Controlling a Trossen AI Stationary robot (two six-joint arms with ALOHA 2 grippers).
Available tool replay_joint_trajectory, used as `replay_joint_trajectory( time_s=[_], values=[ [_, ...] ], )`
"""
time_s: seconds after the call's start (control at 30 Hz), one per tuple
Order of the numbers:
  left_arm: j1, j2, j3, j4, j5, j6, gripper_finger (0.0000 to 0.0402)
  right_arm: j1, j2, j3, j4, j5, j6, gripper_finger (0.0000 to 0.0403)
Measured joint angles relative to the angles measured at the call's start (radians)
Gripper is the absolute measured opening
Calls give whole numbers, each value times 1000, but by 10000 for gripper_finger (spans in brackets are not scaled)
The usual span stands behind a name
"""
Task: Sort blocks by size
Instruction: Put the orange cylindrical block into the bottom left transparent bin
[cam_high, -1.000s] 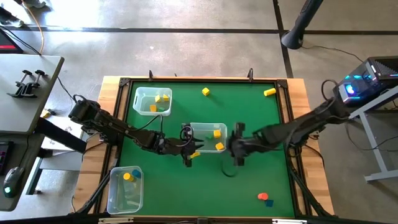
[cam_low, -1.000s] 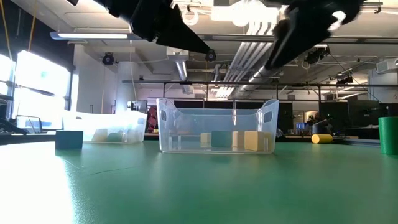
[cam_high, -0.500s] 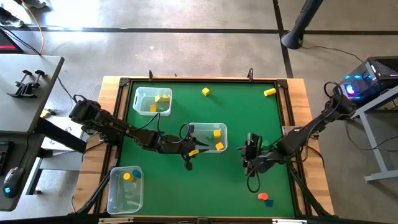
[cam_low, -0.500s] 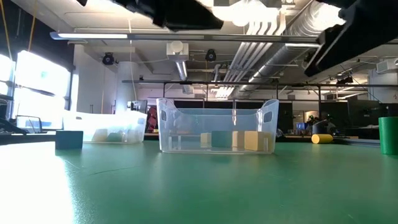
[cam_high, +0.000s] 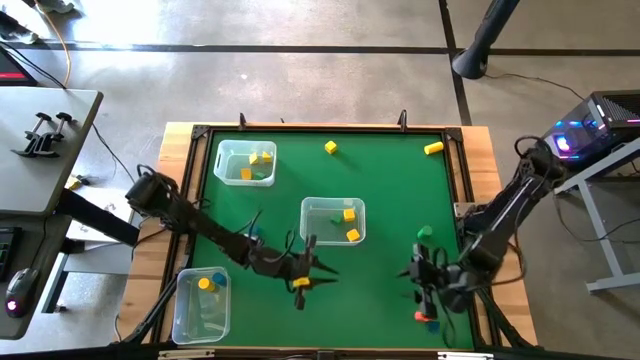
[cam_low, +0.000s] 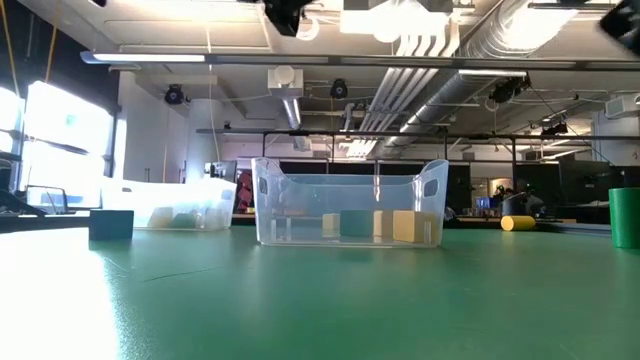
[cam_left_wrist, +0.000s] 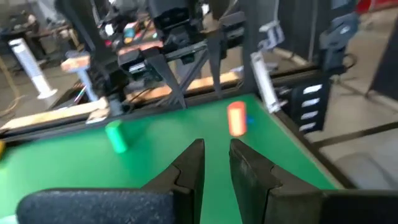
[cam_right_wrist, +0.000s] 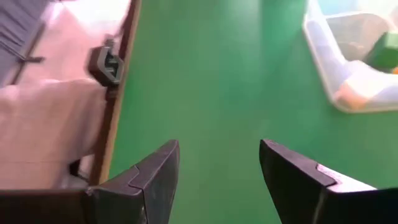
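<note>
My left gripper (cam_high: 322, 272) (cam_left_wrist: 216, 146) is high over the near middle of the green table, its fingers close together. A small yellow marking (cam_high: 300, 284) shows on it in the high view. My right gripper (cam_high: 418, 274) (cam_right_wrist: 219, 146) is open and empty, just on the far side of an orange block (cam_high: 421, 316) and a blue block (cam_high: 432, 325) that lie near the near right corner. A green block (cam_high: 424, 233) (cam_left_wrist: 115, 135) stands on the table farther back. The orange block also shows in the left wrist view (cam_left_wrist: 236, 118). My left gripper: the yellow marking shows on it in the high view, and the left wrist view shows only green table between the fingers (cam_left_wrist: 193, 163).
Three clear bins hold blocks: far left (cam_high: 222, 160), middle (cam_high: 320, 205) (cam_low: 350, 205), near left (cam_high: 185, 310). A loose yellow block (cam_high: 330, 147) and a yellow cylinder (cam_high: 433, 148) (cam_low: 518, 222) lie near the far edge. A raised dark frame (cam_high: 468, 200) rims the table.
My left gripper has gone from the middle bin's near left corner toward the table's near edge, and the yellow marking on it went with it. My right gripper has gone from beside the middle bin toward the near right corner, ending by the orange and blue blocks.
</note>
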Motion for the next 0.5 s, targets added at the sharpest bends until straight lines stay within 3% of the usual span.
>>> replay_joint_trajectory(
  time_s=[0.17, 0.27, 0.5],
  values=[
    [-47, 44, 1, 98, -7, -47, 60, 114, 22, 38, -31, 46, 137, 215],
    [-79, 66, 0, 128, -71, -106, 60, 162, 64, 93, -111, 44, 229, 206],
    [-158, 110, 24, 134, -210, -180, 60, 232, 220, 280, -384, -53, 426, 178]
  ],
)
